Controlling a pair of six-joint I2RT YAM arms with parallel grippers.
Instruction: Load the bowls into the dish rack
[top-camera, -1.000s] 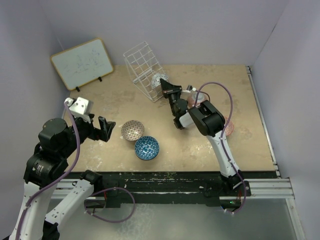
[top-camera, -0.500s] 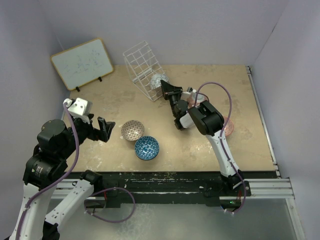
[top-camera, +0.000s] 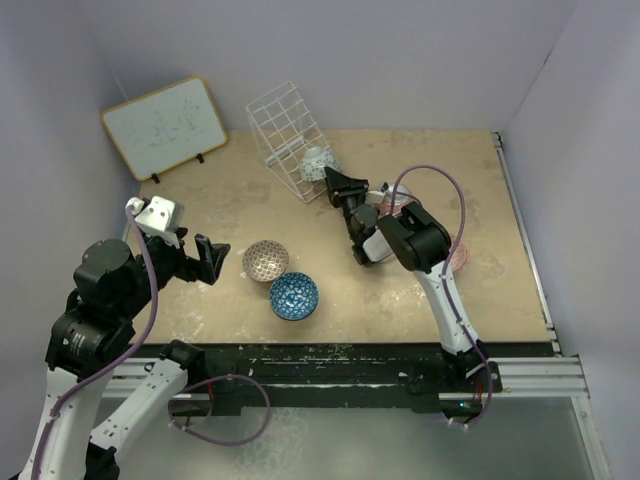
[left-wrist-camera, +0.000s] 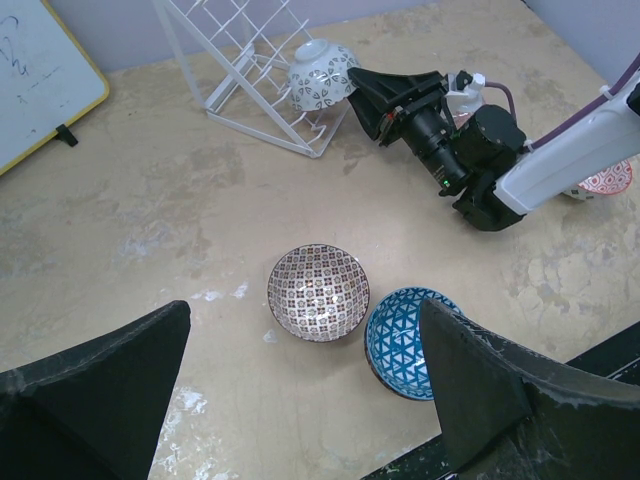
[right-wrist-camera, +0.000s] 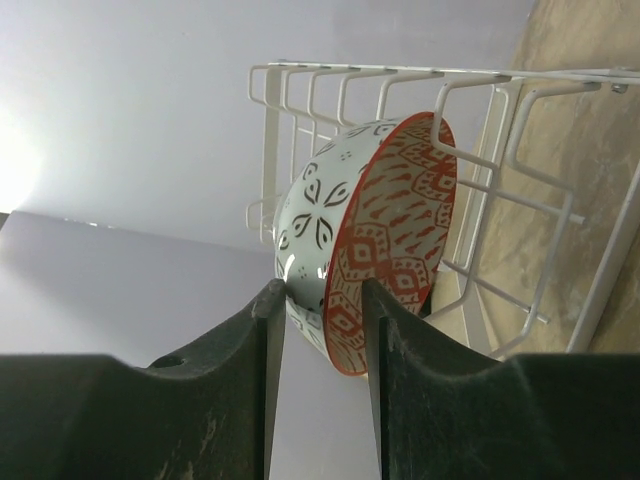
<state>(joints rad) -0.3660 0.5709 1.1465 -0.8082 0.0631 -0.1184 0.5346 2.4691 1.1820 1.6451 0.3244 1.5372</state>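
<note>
The white bowl (right-wrist-camera: 370, 230) stands on edge in the dish rack (top-camera: 283, 125) at the far side of the bench (top-camera: 250, 200), with its rim between my right fingers (right-wrist-camera: 430, 410). Its red-patterned mouth faces the rack wires. These fingers are partly spread and straddle the rim; contact cannot be determined. My left fingers (left-wrist-camera: 90, 400) are spread wide and hold nothing.

The top camera looks down on my bench (top-camera: 250, 200) from above and behind my bases. My left wrist camera sees the dish rack (left-wrist-camera: 250, 75) from far; my right one, between its fingers (right-wrist-camera: 200, 400), very near. All three share this rack.
</note>
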